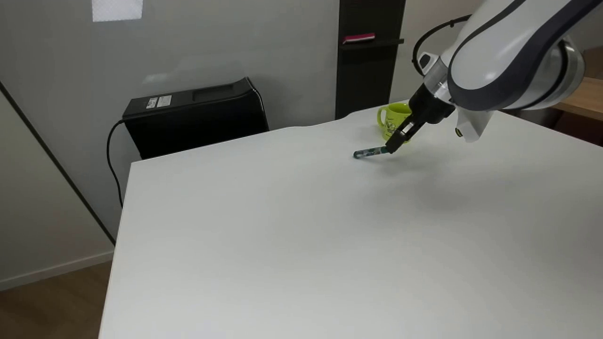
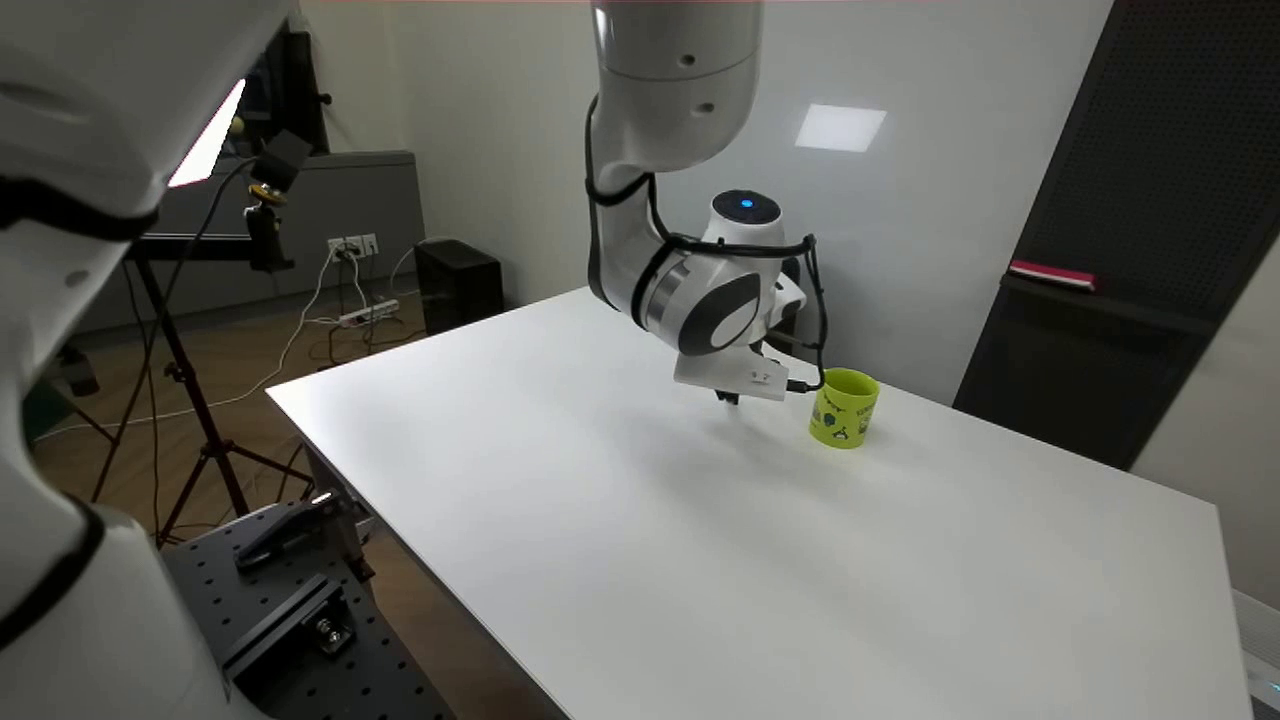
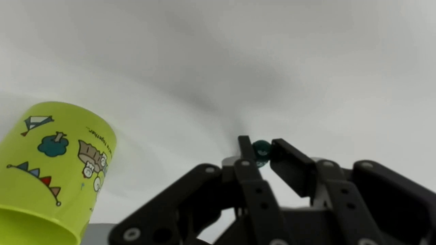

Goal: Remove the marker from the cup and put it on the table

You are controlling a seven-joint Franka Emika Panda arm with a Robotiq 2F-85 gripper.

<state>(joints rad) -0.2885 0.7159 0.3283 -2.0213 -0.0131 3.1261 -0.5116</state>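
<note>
Claw (image 3: 261, 153) grips marker (image 3: 262, 147), endwise only from wrist.

table (image 1: 264, 235): large, white, smooth top
cup (image 2: 843, 412): lime-green, printed, upright on table, by far edge in both exterior views
handle (image 1: 379, 117): cup's left side in an exterior view

both exterior views overlook the table (image 1: 264, 226); wrist view closer

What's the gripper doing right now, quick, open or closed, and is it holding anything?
Gripper: closed, holding the marker between its fingers.
</note>
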